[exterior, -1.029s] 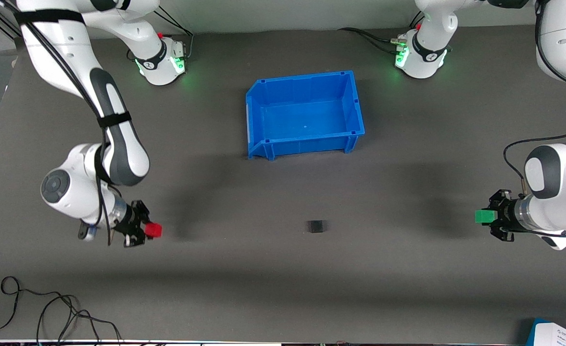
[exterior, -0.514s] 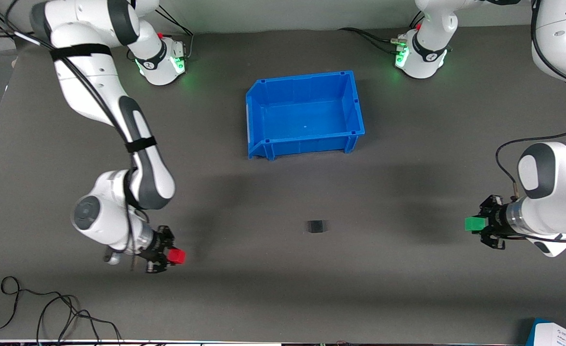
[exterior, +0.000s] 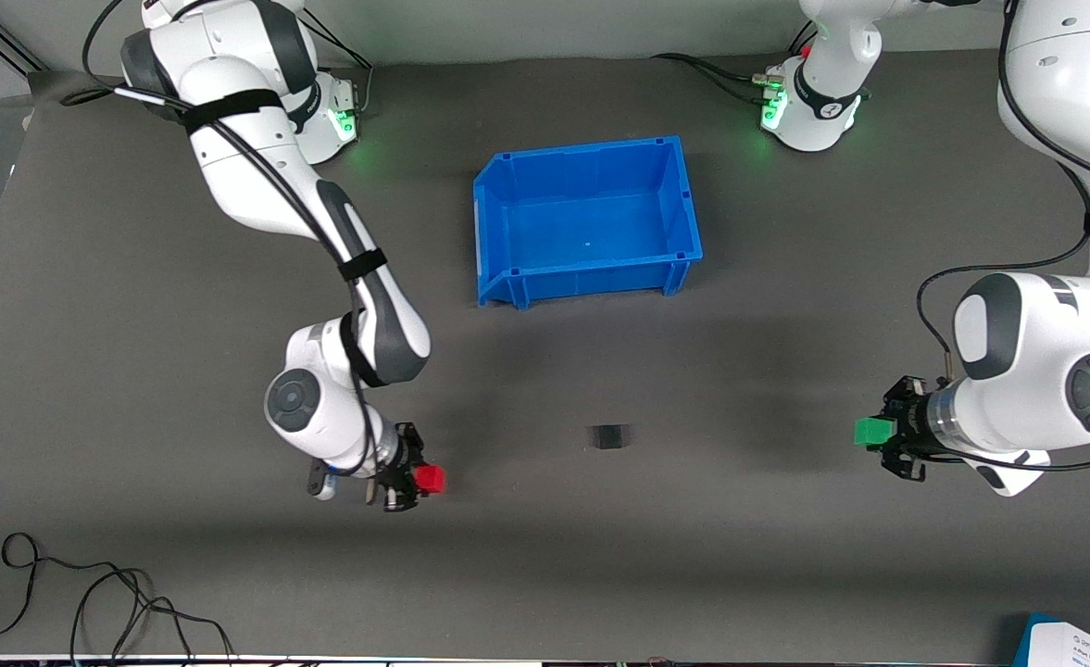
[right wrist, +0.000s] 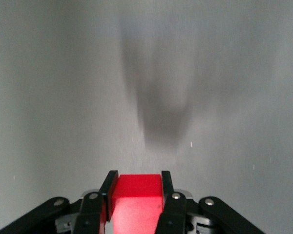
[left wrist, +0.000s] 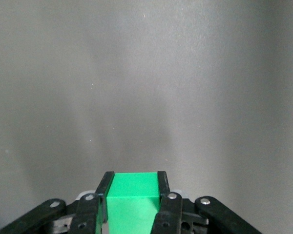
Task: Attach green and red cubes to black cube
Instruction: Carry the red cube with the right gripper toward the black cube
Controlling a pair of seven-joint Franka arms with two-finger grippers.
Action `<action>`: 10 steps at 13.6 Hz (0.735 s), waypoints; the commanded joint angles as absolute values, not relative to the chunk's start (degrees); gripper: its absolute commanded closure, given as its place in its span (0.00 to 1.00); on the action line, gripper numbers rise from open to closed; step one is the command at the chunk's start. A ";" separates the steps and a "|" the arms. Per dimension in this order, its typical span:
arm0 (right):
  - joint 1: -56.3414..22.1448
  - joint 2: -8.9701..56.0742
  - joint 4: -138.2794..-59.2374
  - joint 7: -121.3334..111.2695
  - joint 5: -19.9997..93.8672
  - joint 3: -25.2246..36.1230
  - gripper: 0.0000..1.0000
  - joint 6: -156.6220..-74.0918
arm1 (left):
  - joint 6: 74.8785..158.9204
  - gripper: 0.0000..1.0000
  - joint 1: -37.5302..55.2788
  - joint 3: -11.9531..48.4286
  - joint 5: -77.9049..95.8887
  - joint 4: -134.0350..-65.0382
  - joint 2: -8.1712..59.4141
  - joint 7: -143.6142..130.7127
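The black cube point(exterior: 608, 436) sits alone on the grey mat, nearer to the front camera than the blue bin. My right gripper point(exterior: 419, 480) is shut on the red cube point(exterior: 430, 479) and holds it above the mat toward the right arm's end, pointed nearly straight down at the mat. In the right wrist view the red cube point(right wrist: 136, 195) sits between the fingers point(right wrist: 109, 187). My left gripper point(exterior: 885, 432) is shut on the green cube point(exterior: 873, 431) above the mat toward the left arm's end. In the left wrist view the green cube point(left wrist: 133, 192) fills the gap between the fingers point(left wrist: 162, 184).
An empty blue bin point(exterior: 507, 278) stands on the mat farther from the front camera than the black cube. Black cables point(exterior: 91, 602) lie near the front edge at the right arm's end. A blue-and-white sheet point(exterior: 1077, 644) lies at the front corner at the left arm's end.
Both grippers have moved toward the black cube with their cubes held. The right arm has covered much more distance than the left.
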State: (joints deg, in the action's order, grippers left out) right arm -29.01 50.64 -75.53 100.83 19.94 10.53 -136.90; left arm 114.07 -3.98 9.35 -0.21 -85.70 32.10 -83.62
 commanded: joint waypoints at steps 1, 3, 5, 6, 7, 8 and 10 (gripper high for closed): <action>-31.37 53.86 -69.37 106.16 19.16 11.25 1.00 -135.70 | 113.47 1.00 -3.60 9.05 -0.18 -84.20 33.22 -84.81; -32.52 57.20 -65.23 108.97 19.34 11.08 1.00 -135.70 | 113.55 1.00 -3.60 9.05 0.35 -84.20 33.66 -85.60; -32.87 60.02 -61.71 109.51 19.34 9.85 1.00 -135.70 | 114.25 1.00 -1.68 9.05 0.26 -84.37 34.10 -87.88; -32.87 60.46 -61.26 109.51 19.34 9.06 1.00 -135.79 | 115.48 1.00 -0.71 9.05 0.18 -84.46 34.28 -90.07; -33.13 60.99 -60.82 109.51 19.25 7.57 1.00 -135.88 | 116.27 1.00 0.08 9.05 -0.09 -84.46 34.45 -91.65; -33.31 61.43 -60.21 109.51 19.25 6.95 1.00 -135.88 | 116.45 1.00 0.96 9.05 -0.26 -84.46 34.63 -92.02; -33.31 62.40 -59.15 109.60 19.25 5.11 1.00 -136.05 | 116.46 1.00 1.84 9.05 -0.09 -84.55 34.72 -92.20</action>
State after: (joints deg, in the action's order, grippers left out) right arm -33.26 60.17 -63.28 107.58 19.94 6.44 -136.90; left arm 116.56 0.57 9.58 -0.13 -85.66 34.14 -90.57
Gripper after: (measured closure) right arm 0.604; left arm 0.626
